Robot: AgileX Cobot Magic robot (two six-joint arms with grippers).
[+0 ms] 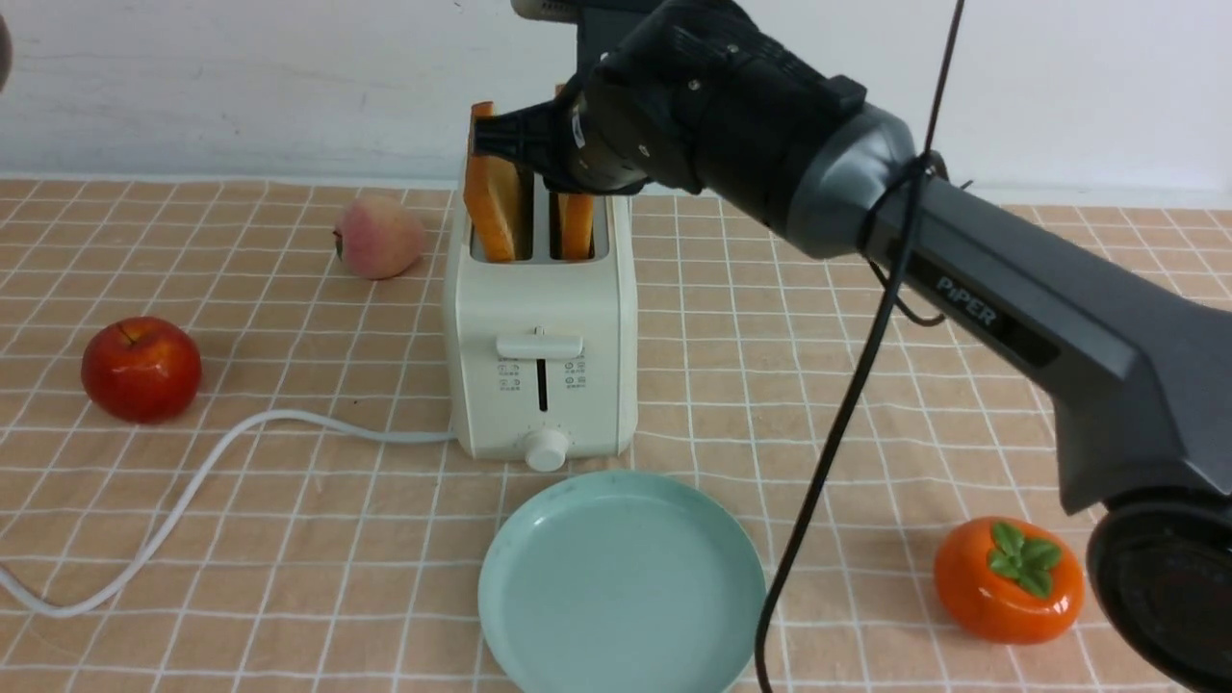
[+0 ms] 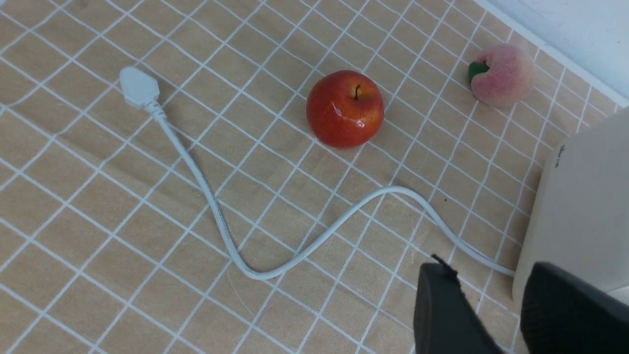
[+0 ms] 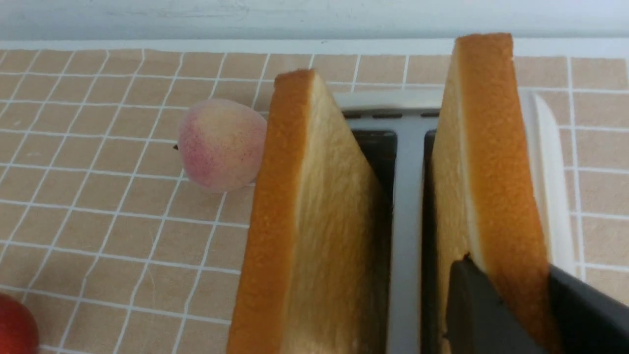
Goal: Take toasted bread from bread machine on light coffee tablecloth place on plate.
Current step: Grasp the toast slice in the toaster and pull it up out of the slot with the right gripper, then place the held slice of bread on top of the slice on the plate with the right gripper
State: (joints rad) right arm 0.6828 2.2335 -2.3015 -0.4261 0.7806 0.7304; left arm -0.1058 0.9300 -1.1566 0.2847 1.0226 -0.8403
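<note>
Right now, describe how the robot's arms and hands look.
The right arm is dark grey and angular, marked "PiPER" in pale letters, with a bulky black wrist and a thin black cable looped round it. The right hand and left hand have flat black fingers.

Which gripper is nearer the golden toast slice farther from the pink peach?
Right. The right gripper clamps the edge of that golden toast slice; the left gripper is held high beside the cream-white toaster.
</note>
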